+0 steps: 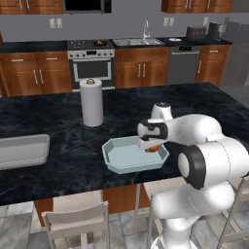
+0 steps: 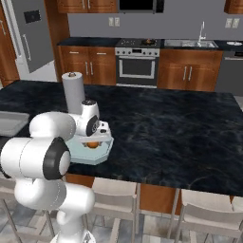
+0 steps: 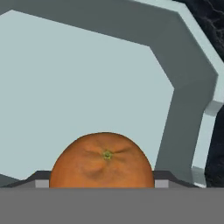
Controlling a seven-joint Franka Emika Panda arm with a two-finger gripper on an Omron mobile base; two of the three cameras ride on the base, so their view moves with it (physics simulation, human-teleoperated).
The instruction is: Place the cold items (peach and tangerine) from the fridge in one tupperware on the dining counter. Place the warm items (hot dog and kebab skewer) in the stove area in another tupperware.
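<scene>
The kitchen behind is brown cabinets, a steel stove (image 1: 91, 57) and a sink (image 1: 138, 42) along the far wall, well beyond my claw (image 1: 151, 147). Between that wall and me runs the dark marbled tabletop (image 1: 58, 126), and I am reaching out low over its near part.

My claw hangs just above the pale blue tupperware (image 1: 114, 160), an eight-sided tub with sloped walls, and points down into it. Between my fingers sits the tangerine (image 3: 102, 160), its little green stem scar facing the hand camera; the dark finger tips show at either side of it, hard against its skin. So my claw is spread fairly wide and closed around the fruit. From the right base view the orange ball (image 2: 92, 144) shows under my hand, inside the tub's outline. Whether the tangerine already touches the tub floor, I cannot tell; the pale floor lies close beneath it.

The tub's floor spreads out past my claw toward its far wall, bare where I can see it. To my claw's left, and a bit farther out, a paper towel roll (image 1: 91, 102) stands upright on the tabletop. Farther left still, near the tabletop's edge, lies a grey tray-like container (image 1: 19, 151), well apart from the tub. Below my arm, on the near side, pale stools (image 1: 78, 221) stand at the tabletop.
</scene>
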